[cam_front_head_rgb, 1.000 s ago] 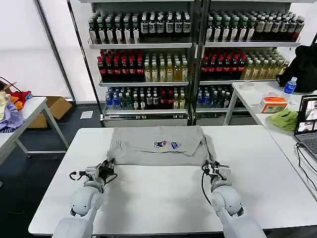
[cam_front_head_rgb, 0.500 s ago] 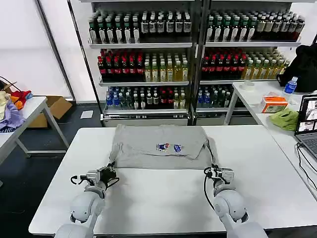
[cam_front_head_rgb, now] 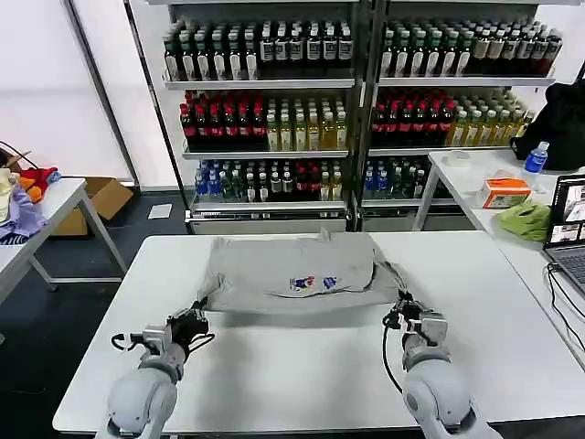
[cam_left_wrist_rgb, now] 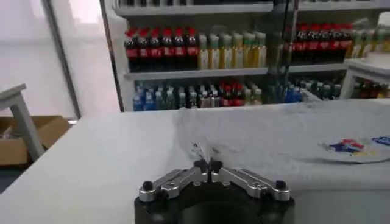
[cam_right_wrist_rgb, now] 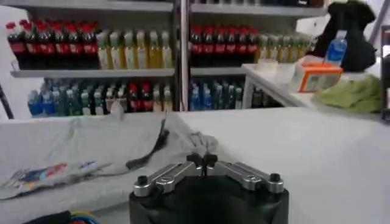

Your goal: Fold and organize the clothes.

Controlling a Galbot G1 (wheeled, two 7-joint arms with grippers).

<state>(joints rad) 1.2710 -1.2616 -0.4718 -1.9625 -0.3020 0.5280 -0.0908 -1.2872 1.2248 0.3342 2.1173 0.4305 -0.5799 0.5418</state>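
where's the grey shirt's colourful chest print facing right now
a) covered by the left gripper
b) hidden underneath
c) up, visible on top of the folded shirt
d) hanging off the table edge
c: the multicoloured print lies face-up on top of the grey shirt, between the left gripper and the right gripper.

left pincer [cam_front_head_rgb: 196, 317] + right pincer [cam_front_head_rgb: 403, 311]: pulling back toward robot | shirt [cam_front_head_rgb: 292, 270]: near hem being dragged along, cloth bunching

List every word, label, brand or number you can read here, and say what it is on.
None can be read.
Shirt chest print: multicoloured, too blurred to tell letters.
Shelf bottles: labels too small.
Orange box on the side table: print too small.
Laptop screen: illegible.
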